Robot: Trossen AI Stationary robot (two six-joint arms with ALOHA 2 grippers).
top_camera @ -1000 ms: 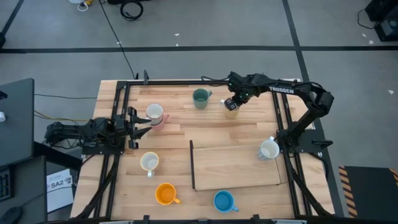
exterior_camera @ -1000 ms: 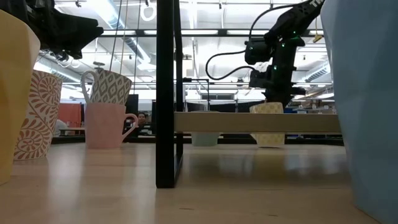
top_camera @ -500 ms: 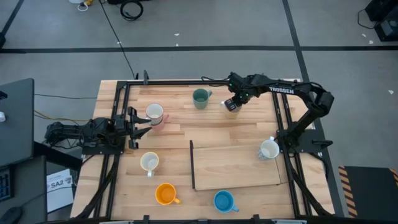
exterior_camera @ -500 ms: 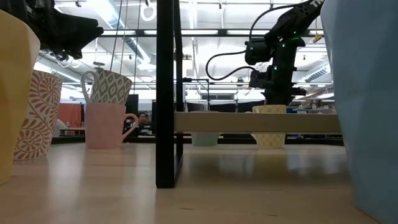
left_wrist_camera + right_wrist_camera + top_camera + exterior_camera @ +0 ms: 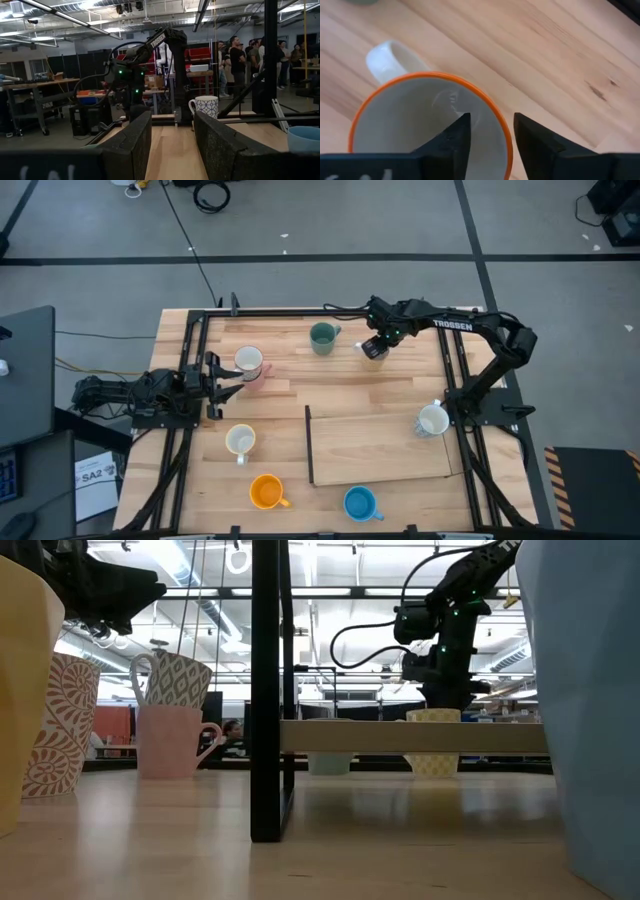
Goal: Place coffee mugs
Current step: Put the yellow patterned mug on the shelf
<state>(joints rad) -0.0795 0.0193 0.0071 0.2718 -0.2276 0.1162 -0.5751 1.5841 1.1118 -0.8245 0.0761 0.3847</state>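
A cream mug with an orange rim (image 5: 427, 120) stands upright on the table at the far middle (image 5: 432, 740), its handle (image 5: 392, 57) to one side. My right gripper (image 5: 374, 346) hangs over it, pointing down and open. One finger (image 5: 452, 140) is inside the mug and the other (image 5: 535, 140) outside, with the wall between them. At the left edge my left gripper (image 5: 228, 376) waits open, pointing at a white mug stacked on a pink mug (image 5: 248, 364). A green mug (image 5: 323, 337) stands left of the cream one.
A raised wooden board (image 5: 385, 447) with a black upright (image 5: 308, 445) fills the near right and carries a white mug (image 5: 432, 421). Another white mug (image 5: 240, 441), an orange mug (image 5: 266, 492) and a blue mug (image 5: 360, 503) stand near the front. People stand beyond the table.
The cream mug under my right gripper has shifted a little toward the far edge and settled upright beneath the fingers. Over the last half second it has kept still.
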